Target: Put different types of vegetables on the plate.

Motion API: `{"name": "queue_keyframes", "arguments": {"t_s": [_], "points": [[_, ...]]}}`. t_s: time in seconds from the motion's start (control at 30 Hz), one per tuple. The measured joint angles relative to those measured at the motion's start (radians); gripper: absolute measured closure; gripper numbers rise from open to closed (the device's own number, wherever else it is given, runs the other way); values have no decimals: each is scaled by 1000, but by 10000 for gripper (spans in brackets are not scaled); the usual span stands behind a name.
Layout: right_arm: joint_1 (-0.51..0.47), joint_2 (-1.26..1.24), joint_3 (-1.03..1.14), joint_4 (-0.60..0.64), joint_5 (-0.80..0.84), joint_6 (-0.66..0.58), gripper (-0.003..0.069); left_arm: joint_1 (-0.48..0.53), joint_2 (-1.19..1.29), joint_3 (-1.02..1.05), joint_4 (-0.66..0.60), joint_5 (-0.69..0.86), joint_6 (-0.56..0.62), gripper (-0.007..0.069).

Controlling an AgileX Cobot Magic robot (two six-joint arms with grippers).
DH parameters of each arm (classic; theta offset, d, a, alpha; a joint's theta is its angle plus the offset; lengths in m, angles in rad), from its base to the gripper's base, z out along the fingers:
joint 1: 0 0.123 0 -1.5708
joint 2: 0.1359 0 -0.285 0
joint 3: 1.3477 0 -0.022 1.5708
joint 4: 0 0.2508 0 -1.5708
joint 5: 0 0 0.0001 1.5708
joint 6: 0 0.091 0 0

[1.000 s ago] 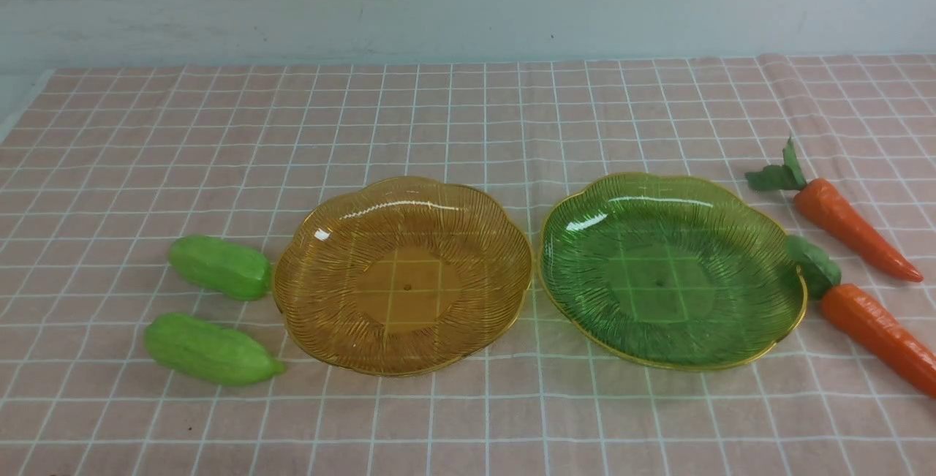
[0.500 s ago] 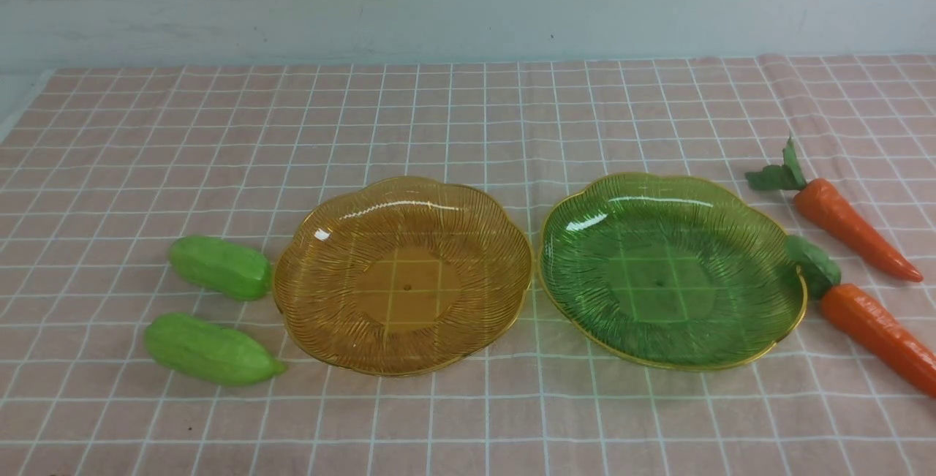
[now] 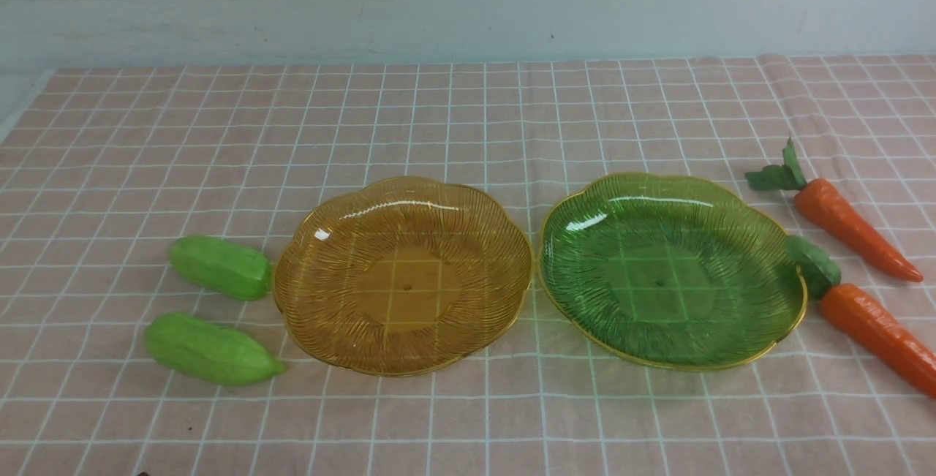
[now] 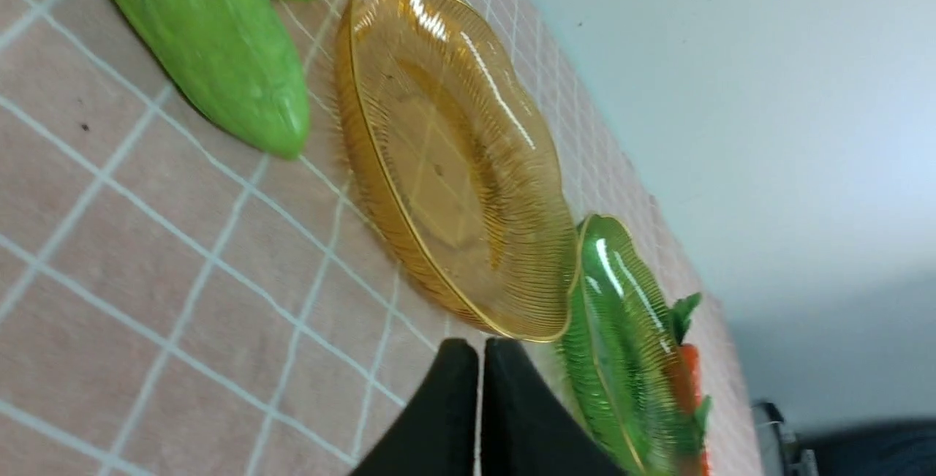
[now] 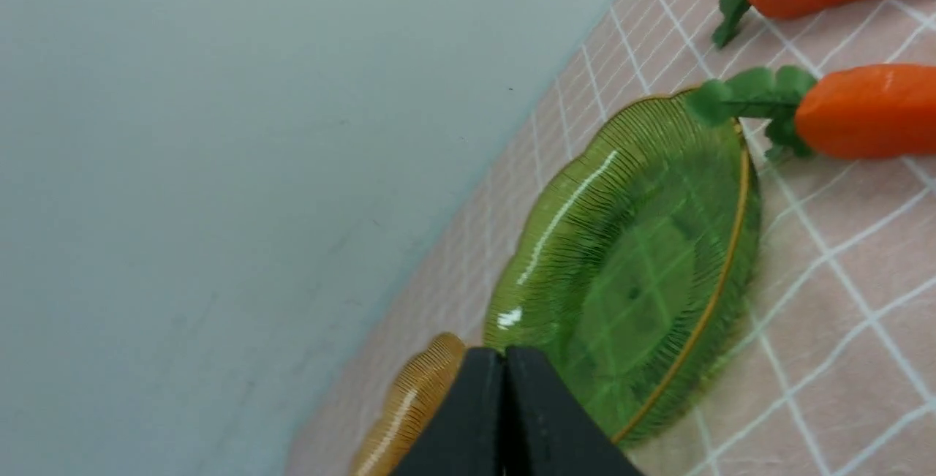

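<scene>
Left gripper (image 4: 479,348), closed and empty, hangs apart from the nearer gourd (image 4: 212,44).

Closed tool (image 4: 479,350) near amber plate (image 4: 453,154)

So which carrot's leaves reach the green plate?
The nearer carrot: its leafy top overlaps the green plate at the rim; the farther carrot lies apart.

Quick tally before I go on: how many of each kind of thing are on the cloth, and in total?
Orange toy carrots with leafy green tops: 2
Stubby light-green toy gourds: 2
Ribbed clear plastic plates, one amber, one green: 2
Total: 6
</scene>
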Motion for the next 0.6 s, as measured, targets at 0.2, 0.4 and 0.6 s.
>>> {"name": "queue_keyframes", "arguments": {"t_s": [0.2, 0.4, 0.6], "points": [[0, 0, -88, 26, -41, -162, 676, 0, 0, -9, -117, -46, 31, 628], [0, 201, -370, -215, 154, -306, 673, 0, 73, -157, -115, 36, 197, 628], [0, 570, -539, -575, 435, -260, 669, 0, 334, -299, 8, 257, 297, 628]]}}
